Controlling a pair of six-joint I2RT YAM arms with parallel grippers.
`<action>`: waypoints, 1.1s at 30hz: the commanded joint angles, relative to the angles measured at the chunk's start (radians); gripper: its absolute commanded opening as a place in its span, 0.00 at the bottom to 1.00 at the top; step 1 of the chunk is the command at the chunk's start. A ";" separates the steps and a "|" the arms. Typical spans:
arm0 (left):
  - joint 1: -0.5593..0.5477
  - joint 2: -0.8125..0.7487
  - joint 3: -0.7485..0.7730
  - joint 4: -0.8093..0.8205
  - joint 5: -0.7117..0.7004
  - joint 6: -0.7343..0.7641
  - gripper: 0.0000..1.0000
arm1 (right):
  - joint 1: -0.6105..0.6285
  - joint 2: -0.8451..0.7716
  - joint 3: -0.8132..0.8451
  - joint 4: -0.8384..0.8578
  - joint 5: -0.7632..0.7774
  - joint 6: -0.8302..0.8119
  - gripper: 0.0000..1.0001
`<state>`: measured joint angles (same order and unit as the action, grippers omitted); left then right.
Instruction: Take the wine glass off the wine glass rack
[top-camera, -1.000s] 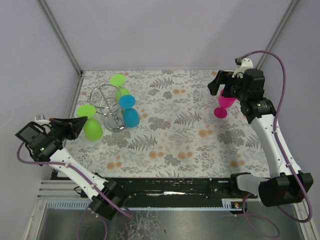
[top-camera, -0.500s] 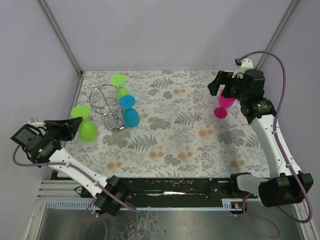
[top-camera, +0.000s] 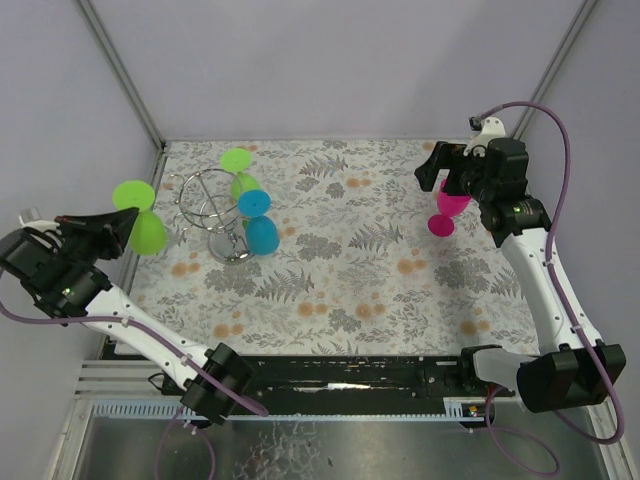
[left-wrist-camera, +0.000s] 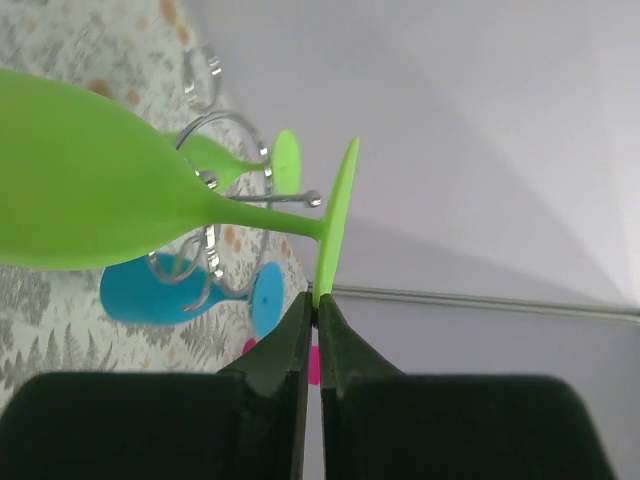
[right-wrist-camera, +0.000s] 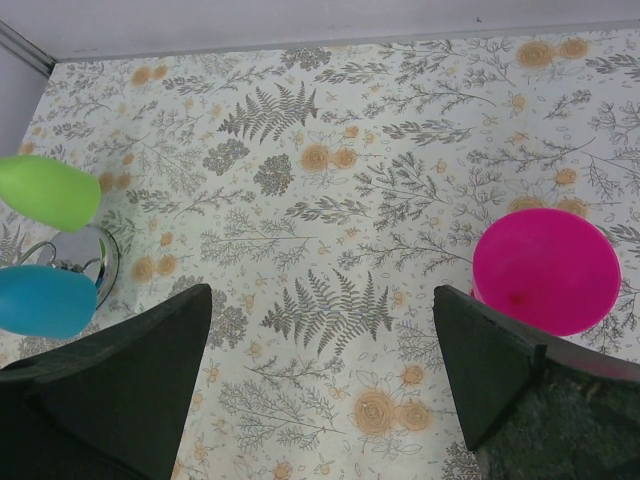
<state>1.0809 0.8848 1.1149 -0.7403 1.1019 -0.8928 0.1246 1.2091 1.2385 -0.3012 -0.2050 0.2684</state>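
Note:
My left gripper (top-camera: 122, 222) is shut on the foot rim of a green wine glass (top-camera: 147, 231), held in the air left of the wire rack (top-camera: 205, 200). In the left wrist view the fingers (left-wrist-camera: 296, 335) pinch the green foot (left-wrist-camera: 336, 220), and the bowl (left-wrist-camera: 90, 190) lies sideways at left. The rack (left-wrist-camera: 225, 135) behind it still carries a second green glass (top-camera: 240, 172) and a blue glass (top-camera: 260, 232). My right gripper (top-camera: 443, 165) is open and empty above a pink glass (top-camera: 449, 207) that stands upright on the cloth, its bowl (right-wrist-camera: 546, 270) beside the right finger.
The floral cloth (top-camera: 360, 260) covers the table. Grey walls close the back and both sides; the left wall is close to my left arm. The rack's round base (right-wrist-camera: 85, 255) shows at the left of the right wrist view.
My left gripper has lifted the green glass up and to the left, away from the rack. The right arm has not moved.

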 joint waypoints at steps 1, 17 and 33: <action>0.007 0.015 0.112 0.292 0.080 -0.110 0.00 | 0.012 0.010 0.019 0.054 -0.036 0.015 0.99; -0.449 0.197 0.455 0.581 -0.112 0.031 0.00 | 0.013 0.113 0.205 -0.030 -0.116 0.058 0.99; -1.102 0.457 0.699 0.336 -0.286 0.441 0.00 | 0.012 0.184 0.443 -0.249 -0.062 0.117 0.99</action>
<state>0.0982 1.3060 1.7027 -0.3271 0.8665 -0.6506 0.1291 1.3865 1.5818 -0.4789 -0.2848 0.3542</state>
